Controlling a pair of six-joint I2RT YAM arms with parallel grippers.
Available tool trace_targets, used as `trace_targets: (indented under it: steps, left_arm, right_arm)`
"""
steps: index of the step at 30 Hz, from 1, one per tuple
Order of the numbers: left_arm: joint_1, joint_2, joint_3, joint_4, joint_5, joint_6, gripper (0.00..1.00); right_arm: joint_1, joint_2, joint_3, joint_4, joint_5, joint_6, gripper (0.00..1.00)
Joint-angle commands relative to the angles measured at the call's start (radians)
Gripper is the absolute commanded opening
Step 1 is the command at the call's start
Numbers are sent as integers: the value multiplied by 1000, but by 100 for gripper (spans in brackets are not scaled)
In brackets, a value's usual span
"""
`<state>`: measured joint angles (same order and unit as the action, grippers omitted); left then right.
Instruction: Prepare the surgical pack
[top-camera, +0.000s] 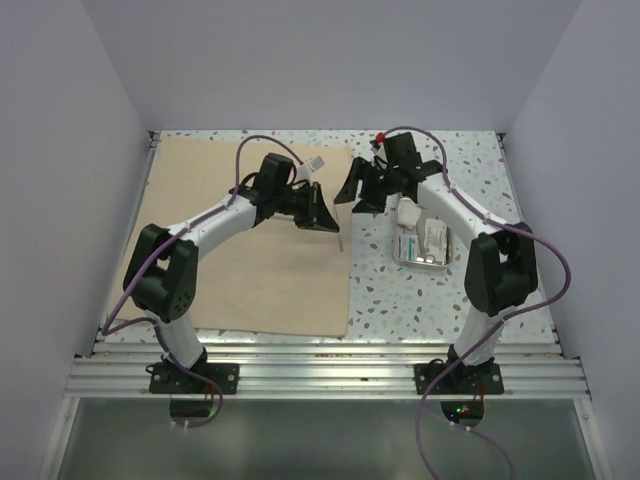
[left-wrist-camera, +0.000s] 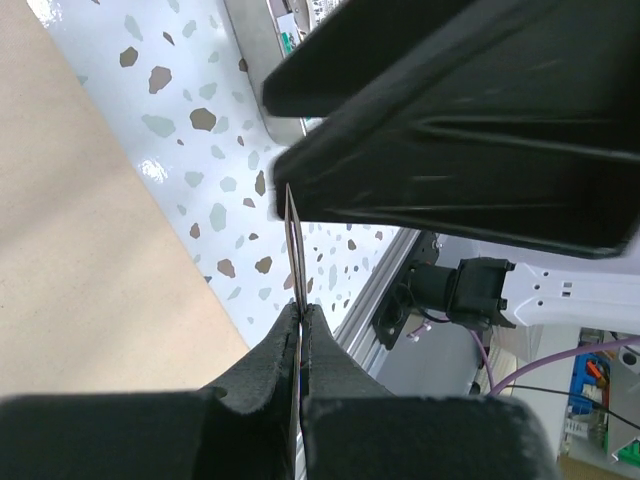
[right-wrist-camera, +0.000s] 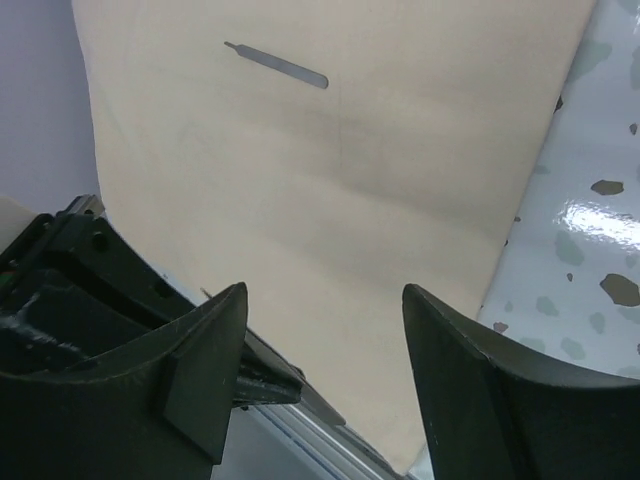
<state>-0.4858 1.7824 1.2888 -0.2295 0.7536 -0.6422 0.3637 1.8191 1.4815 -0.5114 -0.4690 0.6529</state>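
Note:
The tan cloth (top-camera: 250, 270) lies flat on the left of the table. My left gripper (top-camera: 325, 222) hovers over the cloth's right edge, shut on a thin steel instrument (top-camera: 340, 238) that hangs from its jaws; the instrument also shows in the left wrist view (left-wrist-camera: 293, 240). My right gripper (top-camera: 352, 195) is open and empty, close beside the left one. The steel tray (top-camera: 400, 255) on the right holds white gauze (top-camera: 407, 212) and a white packet (top-camera: 435, 237). In the right wrist view a second steel instrument (right-wrist-camera: 277, 65) lies on the cloth (right-wrist-camera: 350, 200).
The speckled tabletop (top-camera: 400, 300) lies between cloth and tray. White walls close in both sides and the back. An aluminium rail (top-camera: 330, 375) runs along the near edge. The right gripper's black fingers (left-wrist-camera: 450, 130) fill the top of the left wrist view.

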Motion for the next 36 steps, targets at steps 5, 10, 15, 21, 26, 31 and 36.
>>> trace_targets:
  steps: [5,10,15,21,26,31,36]
  left_arm:
    - [9,31,81,-41,15,39,0]
    - [7,41,109,-44,30,33,0]
    - [7,38,126,-42,41,27,0]
    - [7,25,104,-28,50,18,0]
    - [15,52,115,12,72,0,0]
    - [84,60,115,67,-60,-82,47]
    - [138,188,345,-194,-432,-134,55]
  right_arm:
    - [11,-109,89,-87,76,-116,68]
    - [41,-84,89,-93,61,-124,67]
    - [55,-46,82,-76,43,-114,61]
    - [55,-4,83,-72,6,-108,48]
    - [49,11,88,-88,-4,-114,1]
    - [-18,-13,108,-177,134,-220,0]
    - [-156,-27,131,-347,373,-331,0]
